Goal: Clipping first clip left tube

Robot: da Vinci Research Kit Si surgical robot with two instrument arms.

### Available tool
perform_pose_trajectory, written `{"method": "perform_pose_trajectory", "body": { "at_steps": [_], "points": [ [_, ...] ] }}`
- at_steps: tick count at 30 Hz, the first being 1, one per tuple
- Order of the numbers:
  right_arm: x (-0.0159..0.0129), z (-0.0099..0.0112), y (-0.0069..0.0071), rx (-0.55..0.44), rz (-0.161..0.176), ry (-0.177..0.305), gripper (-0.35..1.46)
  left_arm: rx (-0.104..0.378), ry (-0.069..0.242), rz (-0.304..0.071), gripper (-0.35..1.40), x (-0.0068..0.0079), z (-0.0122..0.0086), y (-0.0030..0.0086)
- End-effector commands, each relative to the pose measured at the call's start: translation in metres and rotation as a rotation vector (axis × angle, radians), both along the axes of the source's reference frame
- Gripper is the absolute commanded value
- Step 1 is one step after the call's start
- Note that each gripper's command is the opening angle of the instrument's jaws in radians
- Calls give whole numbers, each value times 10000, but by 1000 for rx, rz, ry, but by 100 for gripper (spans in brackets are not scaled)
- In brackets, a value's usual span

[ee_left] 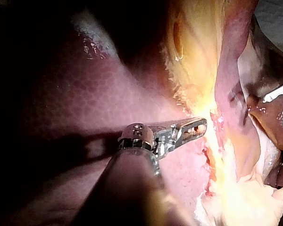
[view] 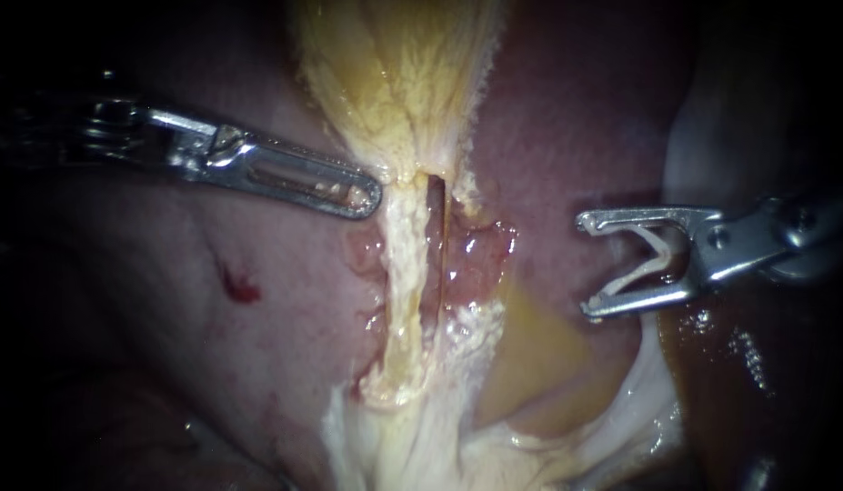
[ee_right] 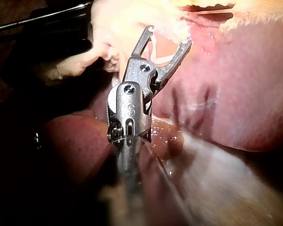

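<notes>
Right instrument carries clip well apart from left tube.

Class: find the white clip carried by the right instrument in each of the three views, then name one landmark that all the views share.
Endoscope view: the white clip sits between the jaws of the right instrument, right of the pale tissue band.
Left wrist view: the clip is partly seen, ahead of the left instrument, beyond the band.
Right wrist view: the clip sits between its own instrument's jaws.
Shared landmark: the pale tissue band.
</notes>
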State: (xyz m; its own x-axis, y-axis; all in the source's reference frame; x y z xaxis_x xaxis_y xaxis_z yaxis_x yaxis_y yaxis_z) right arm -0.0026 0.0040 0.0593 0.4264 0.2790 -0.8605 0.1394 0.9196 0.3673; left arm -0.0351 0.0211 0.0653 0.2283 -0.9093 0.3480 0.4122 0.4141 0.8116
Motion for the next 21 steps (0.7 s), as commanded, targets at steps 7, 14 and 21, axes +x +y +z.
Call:
{"method": "perform_pose_trajectory", "body": {
  "at_steps": [7,14,21],
  "points": [
    [1,0,0,0,0,0,50,1,-3,4,-35,16,-7,0],
    [1,0,0,0,0,0,50,3,13,-21,-35,57,-40,20],
    [1,-1,0,5,2,-2,50,0,5,-59,-35,83,-70,37]
  ]
}}
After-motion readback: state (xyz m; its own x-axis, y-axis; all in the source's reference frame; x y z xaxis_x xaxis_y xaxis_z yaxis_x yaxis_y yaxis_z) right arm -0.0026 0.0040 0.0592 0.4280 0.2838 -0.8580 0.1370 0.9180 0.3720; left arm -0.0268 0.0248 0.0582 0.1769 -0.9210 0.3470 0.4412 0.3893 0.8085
